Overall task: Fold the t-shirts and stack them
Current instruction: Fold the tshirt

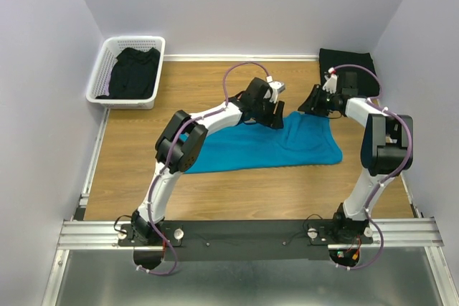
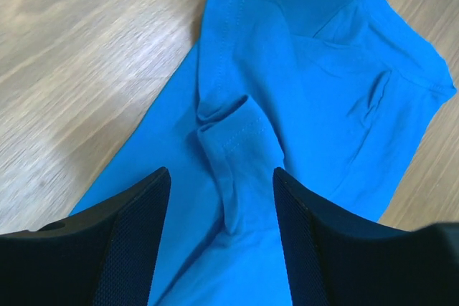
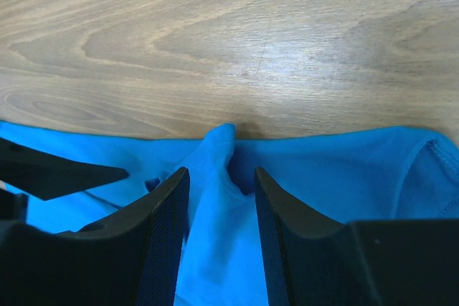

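The teal t-shirt [image 1: 301, 145] lies spread across the middle of the worktop [image 1: 237, 191], with both arms at its far edge. The left gripper [image 2: 221, 177] stands spread, its fingers either side of a raised ridge of hem and not closed on it. The right gripper [image 3: 221, 173] has its fingers drawn closer, with a peak of cloth bunched between them at the very edge (not yet a pinch, as they are still open around it). A folded black t-shirt [image 1: 348, 66] sits in the far right corner. A second black t-shirt [image 1: 136, 71] lies in the white basket [image 1: 100, 73] at the far left corner. The risk is an uneven fold. If the left catches only the crest of the ridge, or the right gets only a thin hold that slips on lifting, one side would drop and the shirt would skew.
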